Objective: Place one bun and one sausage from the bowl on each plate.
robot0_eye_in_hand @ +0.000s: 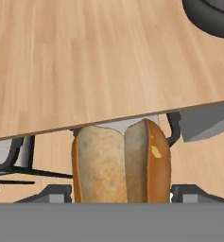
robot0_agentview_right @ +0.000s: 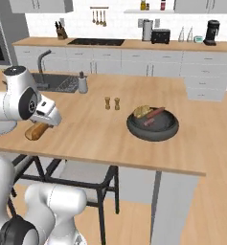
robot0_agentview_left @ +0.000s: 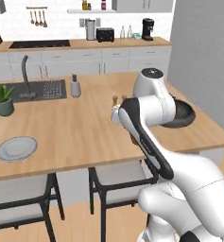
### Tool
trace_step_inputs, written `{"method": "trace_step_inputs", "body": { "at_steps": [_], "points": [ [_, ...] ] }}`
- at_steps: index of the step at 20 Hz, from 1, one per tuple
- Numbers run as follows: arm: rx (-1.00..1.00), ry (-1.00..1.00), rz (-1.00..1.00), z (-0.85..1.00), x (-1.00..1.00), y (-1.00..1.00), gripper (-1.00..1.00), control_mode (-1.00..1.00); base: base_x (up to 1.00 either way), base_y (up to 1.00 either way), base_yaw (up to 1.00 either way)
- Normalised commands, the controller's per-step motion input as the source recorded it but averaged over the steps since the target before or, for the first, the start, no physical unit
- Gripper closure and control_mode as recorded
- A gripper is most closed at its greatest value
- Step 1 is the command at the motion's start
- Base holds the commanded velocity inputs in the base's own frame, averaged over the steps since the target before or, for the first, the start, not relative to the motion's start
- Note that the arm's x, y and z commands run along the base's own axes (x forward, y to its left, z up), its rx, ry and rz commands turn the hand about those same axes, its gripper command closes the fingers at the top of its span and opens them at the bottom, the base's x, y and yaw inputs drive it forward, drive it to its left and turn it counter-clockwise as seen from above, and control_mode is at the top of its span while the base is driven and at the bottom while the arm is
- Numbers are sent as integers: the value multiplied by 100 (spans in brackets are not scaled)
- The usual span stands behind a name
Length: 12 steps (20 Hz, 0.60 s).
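Claw (robot0_eye_in_hand: 123, 201) gripping split bun (robot0_eye_in_hand: 120, 163) | wooden counter (robot0_eye_in_hand: 85, 56) beyond | writing: unreadable

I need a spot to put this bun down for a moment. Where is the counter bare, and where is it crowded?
Bare wood lies between the pale plate and the salt and pepper shakers, along the near edge of the counter. It is crowded by the dark bowl and around the sink. The gripper holds the bun.
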Motion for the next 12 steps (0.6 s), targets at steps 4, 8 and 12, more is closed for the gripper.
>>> {"method": "trace_step_inputs", "body": {
  "at_steps": [4, 8, 12],
  "points": [
    [0, 0, 0, 0, 0, 0, 100, 100, 0, 100, 0],
    [0, 0, 0, 0, 0, 0, 100, 100, 14, 100, 0],
    [0, 0, 0, 0, 0, 0, 100, 100, 54, 97, 0]
  ]
}}
